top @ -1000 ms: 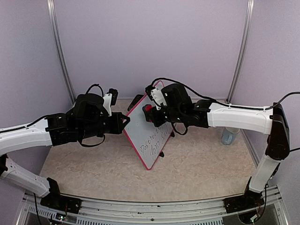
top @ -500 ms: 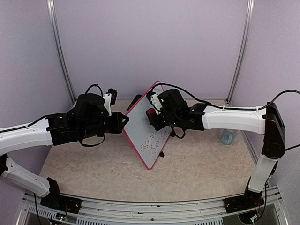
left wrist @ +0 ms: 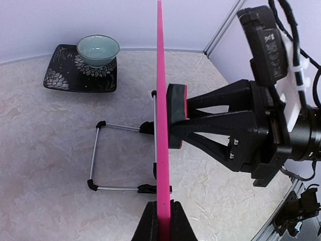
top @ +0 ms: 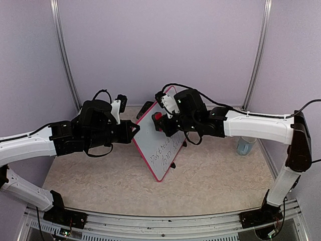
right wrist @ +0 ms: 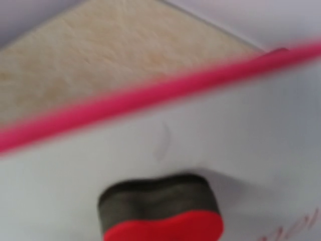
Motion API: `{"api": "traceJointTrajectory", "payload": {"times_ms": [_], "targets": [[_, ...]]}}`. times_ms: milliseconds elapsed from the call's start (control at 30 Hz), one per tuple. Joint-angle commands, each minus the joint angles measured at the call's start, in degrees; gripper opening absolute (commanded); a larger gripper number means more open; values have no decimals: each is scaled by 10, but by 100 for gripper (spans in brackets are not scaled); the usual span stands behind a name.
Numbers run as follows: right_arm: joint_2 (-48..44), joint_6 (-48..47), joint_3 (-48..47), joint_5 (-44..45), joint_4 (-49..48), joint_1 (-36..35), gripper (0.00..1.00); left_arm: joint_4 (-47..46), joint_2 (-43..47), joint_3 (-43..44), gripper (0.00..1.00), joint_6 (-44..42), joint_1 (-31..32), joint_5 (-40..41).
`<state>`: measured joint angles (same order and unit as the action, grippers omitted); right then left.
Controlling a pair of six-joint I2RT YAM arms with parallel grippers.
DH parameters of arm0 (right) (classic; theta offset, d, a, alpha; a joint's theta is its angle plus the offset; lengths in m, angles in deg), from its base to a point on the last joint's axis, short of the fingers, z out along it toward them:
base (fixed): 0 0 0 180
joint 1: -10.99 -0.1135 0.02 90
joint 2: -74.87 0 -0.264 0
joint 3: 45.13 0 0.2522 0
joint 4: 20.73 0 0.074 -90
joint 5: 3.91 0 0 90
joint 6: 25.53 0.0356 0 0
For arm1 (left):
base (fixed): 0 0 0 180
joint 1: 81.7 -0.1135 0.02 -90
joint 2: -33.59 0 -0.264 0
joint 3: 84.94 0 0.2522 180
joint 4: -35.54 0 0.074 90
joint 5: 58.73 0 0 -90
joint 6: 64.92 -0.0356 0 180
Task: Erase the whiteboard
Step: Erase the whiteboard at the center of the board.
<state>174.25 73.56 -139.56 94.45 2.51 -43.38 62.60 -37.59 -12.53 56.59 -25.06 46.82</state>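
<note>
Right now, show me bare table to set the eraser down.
Bare tabletop runs between the whiteboard and the near rail, widest front right. Crowded: mid-table, where the left gripper clamps the board and the right gripper presses the eraser; bowl on black plate behind.

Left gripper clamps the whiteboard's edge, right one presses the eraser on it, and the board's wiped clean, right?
Not clean: the top external view shows dark handwriting low on the whiteboard. The left gripper clamps it, and the right gripper presses the eraser on it.

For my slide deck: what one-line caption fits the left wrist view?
Left hand clamps the whiteboard by its pink edge while the right hand holds a red-and-black eraser against its face.
</note>
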Motion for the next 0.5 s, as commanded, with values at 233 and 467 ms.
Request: {"api": "traceJointTrajectory", "payload": {"times_ms": [233, 467], "targets": [[33, 2, 8, 49, 4, -4, 25, 13, -8, 10, 0, -16, 10, -39], [57, 16, 34, 70, 19, -4, 25, 11, -8, 9, 0, -16, 10, -39]]}}
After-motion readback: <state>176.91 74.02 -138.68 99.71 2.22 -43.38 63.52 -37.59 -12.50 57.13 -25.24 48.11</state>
